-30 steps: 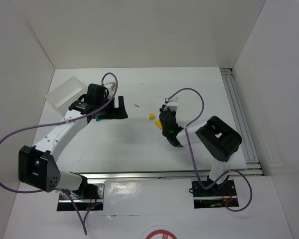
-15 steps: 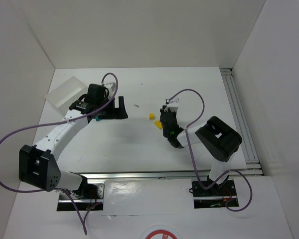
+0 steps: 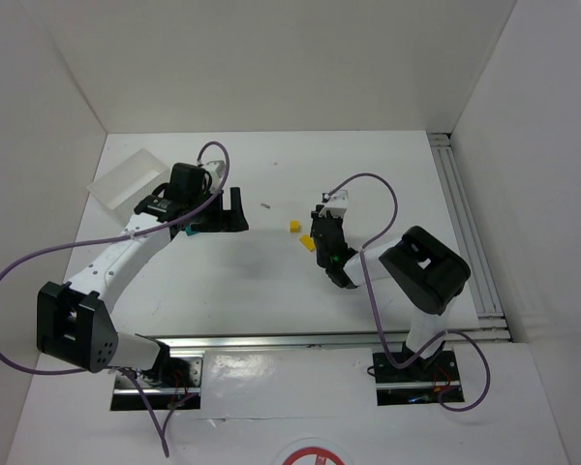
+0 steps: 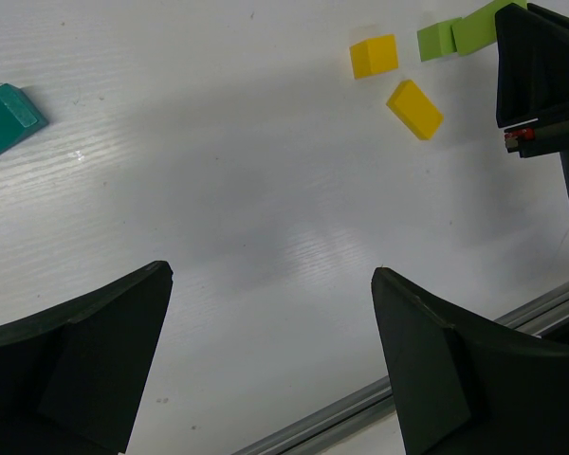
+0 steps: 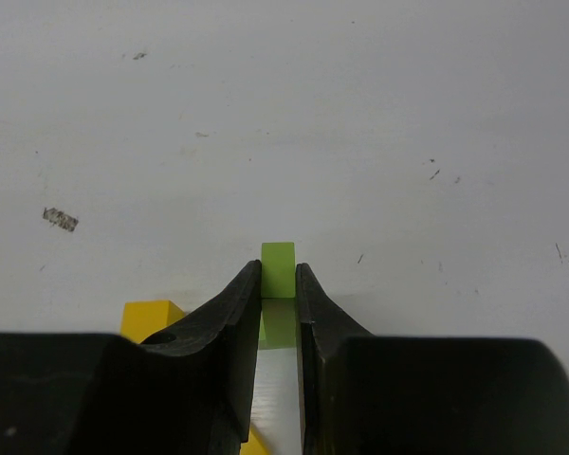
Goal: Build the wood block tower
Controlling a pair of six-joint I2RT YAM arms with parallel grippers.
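Observation:
My right gripper (image 5: pixel 279 277) is shut on a light green block (image 5: pixel 278 265), which pokes out past the fingertips just above the table. From above, the right gripper (image 3: pixel 319 221) stands beside two yellow blocks, one (image 3: pixel 294 226) a little farther back and one (image 3: pixel 308 242) lying askew. One yellow block (image 5: pixel 152 318) shows left of my right fingers. My left gripper (image 3: pixel 239 209) is open and empty (image 4: pixel 270 275), over bare table. The teal piece (image 4: pixel 5 118) lies on the table to its left, and from above it is a sliver (image 3: pixel 186 232) under the left arm.
A white tray (image 3: pixel 126 179) sits at the back left beside the left wrist. A metal rail (image 3: pixel 465 232) runs along the right wall and another (image 3: pixel 320 339) along the near edge. A small grey scrap (image 3: pixel 265 205) lies between the grippers.
The right wrist stays in place, still gripping the green block. The left arm has not moved.

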